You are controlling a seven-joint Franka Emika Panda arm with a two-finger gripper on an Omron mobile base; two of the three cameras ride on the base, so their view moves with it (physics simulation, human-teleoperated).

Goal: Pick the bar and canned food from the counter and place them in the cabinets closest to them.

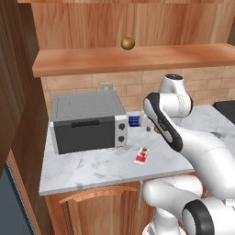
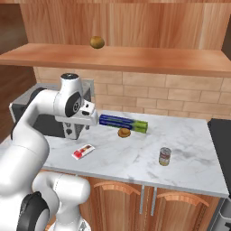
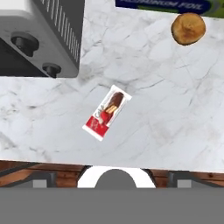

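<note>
The bar (image 3: 107, 112), a flat red and white packet, lies on the white marble counter (image 3: 166, 109) just in front of the toaster oven; it also shows as the bar (image 1: 142, 155) and the bar (image 2: 83, 151). My gripper (image 3: 114, 178) hangs well above it, pointing down, open and holding nothing. The hand (image 2: 85, 116) sits over the counter's left part. The canned food (image 2: 165, 156) stands upright near the counter's front right, apart from the arm. Above, the cabinets' wooden shelf board (image 2: 135, 58) runs along the wall.
A grey toaster oven (image 1: 87, 121) fills the counter's back left. A long blue-and-green box (image 2: 123, 122) and a round brown pastry (image 2: 124, 132) lie at the back middle. A brown-yellow ball (image 2: 97, 42) rests on the shelf. A black stovetop (image 2: 221, 135) borders the right end.
</note>
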